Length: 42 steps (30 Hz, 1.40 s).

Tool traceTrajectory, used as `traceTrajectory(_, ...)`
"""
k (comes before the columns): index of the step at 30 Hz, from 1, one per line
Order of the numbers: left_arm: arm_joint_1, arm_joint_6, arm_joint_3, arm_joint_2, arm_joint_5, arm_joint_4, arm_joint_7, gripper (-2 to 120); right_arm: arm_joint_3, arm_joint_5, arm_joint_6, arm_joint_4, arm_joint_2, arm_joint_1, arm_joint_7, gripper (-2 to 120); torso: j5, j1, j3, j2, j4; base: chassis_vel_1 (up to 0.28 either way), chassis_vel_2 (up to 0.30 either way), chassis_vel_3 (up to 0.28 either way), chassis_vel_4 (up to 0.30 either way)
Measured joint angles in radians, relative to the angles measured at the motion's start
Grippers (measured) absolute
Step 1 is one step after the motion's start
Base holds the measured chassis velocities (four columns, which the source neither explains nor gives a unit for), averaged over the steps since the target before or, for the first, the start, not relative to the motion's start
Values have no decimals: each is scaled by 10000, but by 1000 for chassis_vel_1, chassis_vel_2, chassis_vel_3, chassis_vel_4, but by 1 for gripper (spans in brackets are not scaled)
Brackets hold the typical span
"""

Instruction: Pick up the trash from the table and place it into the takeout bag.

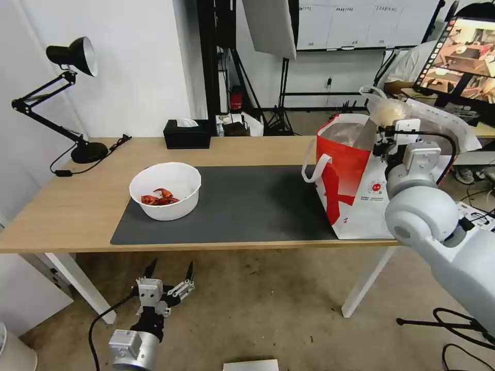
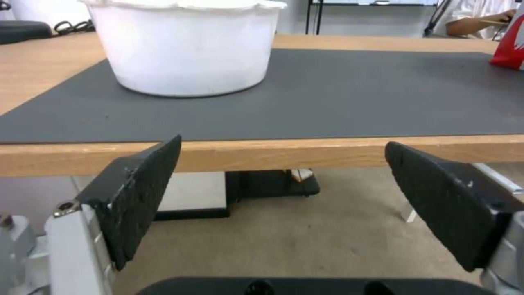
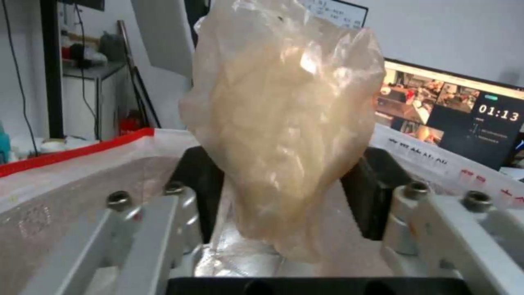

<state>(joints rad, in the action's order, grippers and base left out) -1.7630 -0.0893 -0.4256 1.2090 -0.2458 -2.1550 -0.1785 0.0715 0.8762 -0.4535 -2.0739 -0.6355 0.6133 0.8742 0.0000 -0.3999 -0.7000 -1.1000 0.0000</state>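
The long light-wood table (image 1: 77, 206) with white legs carries a large dark grey rectangular mat (image 1: 247, 206) across its middle. At the mat's right end stands the boxy red-and-white takeout bag (image 1: 356, 190) with silver foil lining, its mouth open upward and a white loop handle hanging off the side facing the mat. Toward the mat's left end sits the white round plastic bowl (image 1: 166, 191) holding red crayfish shells (image 1: 159, 197); in the left wrist view the bowl (image 2: 186, 49) rests upright on the mat, well back from the table's near edge.

The right gripper (image 1: 385, 135) is raised over the open mouth of the bag, its black fingers (image 3: 203, 180) opening on either side of the beige plastic-wrapped ball (image 3: 284, 123), which hangs above the foil interior; whether the ball's lower end touches the lining is hard to judge from the wrist view. The left gripper (image 1: 169, 271) hangs low in front of the table, below the tabletop edge, with its two black fingers (image 2: 136, 196) spread wide apart and nothing between them.

At the back edge of the table sits a black tissue box (image 1: 187, 135), and a black desk lamp (image 1: 72, 56) stands on the far left corner.
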Motion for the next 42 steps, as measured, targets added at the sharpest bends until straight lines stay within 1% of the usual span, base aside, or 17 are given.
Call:
traceTrajectory(1, -1, 0, 3, 0, 0, -13, -1, 100, -7, 41, -1, 0, 19, -19, 22, 57, 0, -1, 0, 0, 0, 0, 0, 0, 0)
traceTrajectory(2, -1, 0, 3, 0, 0, -13, -1, 100, -7, 41, -1, 0, 19, -19, 22, 57, 0, -1, 0, 0, 0, 0, 0, 0, 0)
traceTrajectory(5, -21, 2, 6, -17, 1, -73, 1, 100, -19, 84, 0, -38, 32, -9, 68, 73, 0, 0, 0, 0, 0, 0, 0, 0, 0)
traceTrajectory(6, -21, 2, 6, -17, 1, -73, 1, 100, -19, 84, 0, -38, 32, -9, 68, 73, 0, 0, 0, 0, 0, 0, 0, 0, 0)
traceTrajectory(7, -25, 3, 5, -23, 2, -82, 1, 100, -20, 83, 0, -45, 32, 1, 77, 76, 0, 0, 0, -1, 0, 0, 0, 0, 0)
traceTrajectory(9, -37, 6, -5, -48, 2, -117, 2, 100, -29, 81, 5, -90, 27, 45, 89, 86, 1, 0, 0, 0, 0, 0, 0, 0, 0)
traceTrajectory(10, -37, 6, -5, -48, 2, -117, 2, 100, -29, 81, 5, -90, 27, 45, 89, 86, 1, 0, 0, 0, 0, 0, 0, 0, 0)
traceTrajectory(13, -43, 9, -12, -56, 2, -137, 3, 100, -33, 77, 16, -173, 41, 108, 95, 99, 0, 0, 0, 0, 0, 0, 0, 0, 0)
traceTrajectory(24, -26, 13, -8, -91, -5, -185, 5, 100, -20, 73, 44, -296, 136, 271, 96, 100, 0, 0, 0, 0, 0, 0, 0, 0, 0)
traceTrajectory(42, -54, 15, -30, -42, 17, -256, 5, 100, 105, 54, 132, -494, 45, 363, 45, 100, 0, 0, 0, 0, 0, 0, 0, 0, 0)
